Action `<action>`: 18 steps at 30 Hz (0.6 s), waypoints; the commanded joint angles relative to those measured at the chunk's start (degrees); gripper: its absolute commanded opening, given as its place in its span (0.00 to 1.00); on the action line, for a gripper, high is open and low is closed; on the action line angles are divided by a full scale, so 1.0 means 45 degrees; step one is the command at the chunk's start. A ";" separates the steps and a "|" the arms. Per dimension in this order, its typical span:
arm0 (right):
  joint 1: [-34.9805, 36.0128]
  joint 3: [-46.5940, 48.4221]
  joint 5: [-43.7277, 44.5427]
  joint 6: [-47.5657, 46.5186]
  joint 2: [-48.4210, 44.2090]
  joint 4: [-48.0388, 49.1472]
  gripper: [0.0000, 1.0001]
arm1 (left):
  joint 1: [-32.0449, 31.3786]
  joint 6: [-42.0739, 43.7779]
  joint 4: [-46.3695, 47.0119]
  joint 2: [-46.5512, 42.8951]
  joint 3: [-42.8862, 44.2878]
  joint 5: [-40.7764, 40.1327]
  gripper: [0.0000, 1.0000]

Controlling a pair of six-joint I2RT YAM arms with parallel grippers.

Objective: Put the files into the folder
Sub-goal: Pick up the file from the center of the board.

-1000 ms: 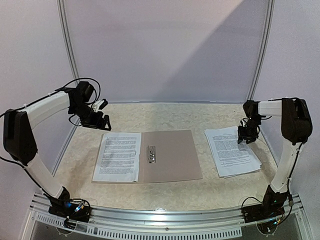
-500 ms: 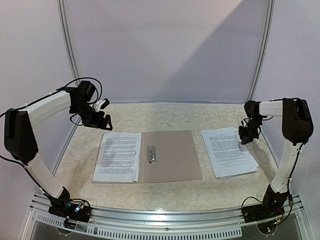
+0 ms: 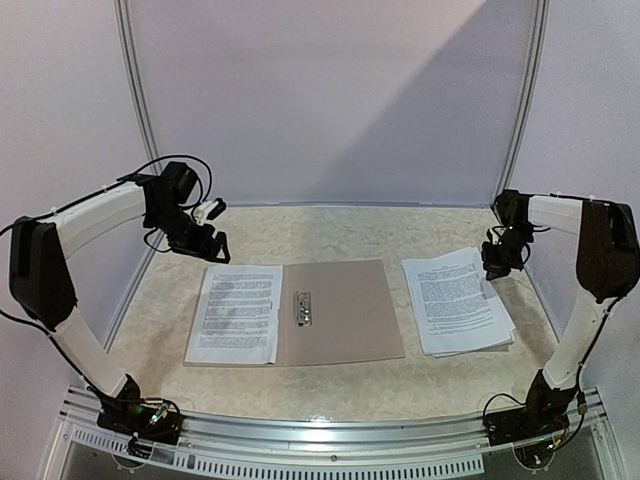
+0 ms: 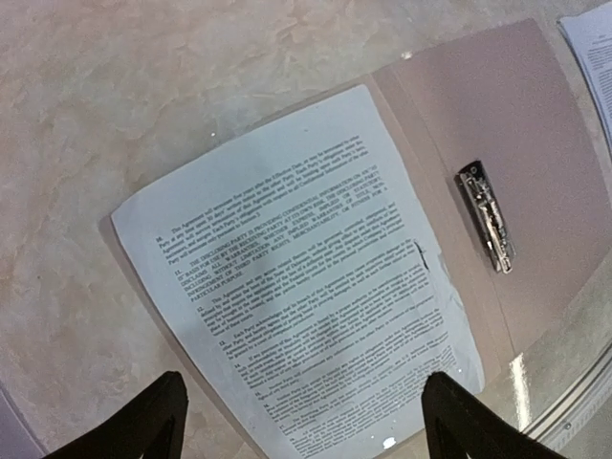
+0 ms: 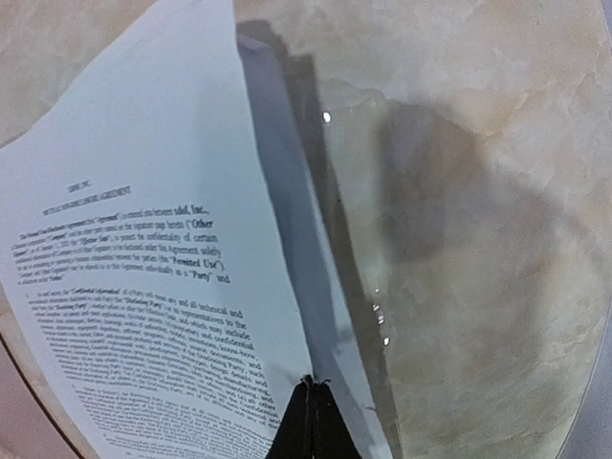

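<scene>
Soft even light; diagonal shadow across back wall [image 3: 330, 100]. Glints on table [image 5: 478, 143] in right wrist view. Print on files [image 4: 306, 316] legible, edges fisheye-warped.

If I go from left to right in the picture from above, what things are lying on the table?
printed sheet → metal clip → folder's bare half → stack of files

A: Left arm [image 3: 95, 215]?
B: Raised, bent at elbow, reaching inward. Ends in left gripper [image 4: 301, 426], angled down, opened wide, holding nothing.
A: Right arm [image 3: 600, 240]?
B: Folded at elbow, wrist dropped low. Ends in right gripper [image 5: 311, 421], pinched fully together, apparently on a sheet [image 5: 143, 239] edge; hard to confirm.
</scene>
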 commanded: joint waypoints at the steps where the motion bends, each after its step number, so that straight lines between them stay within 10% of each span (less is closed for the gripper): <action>1: 0.0514 0.0247 -0.0724 -0.0372 -0.0988 -0.0572 0.00 | -0.0884 0.0499 0.0192 0.0113 0.0657 0.0325 0.86; 18: 0.0534 0.0040 -0.3423 0.0874 -0.2034 -0.0798 0.00 | -0.7015 -0.2976 0.0990 0.8676 0.9252 0.3128 0.86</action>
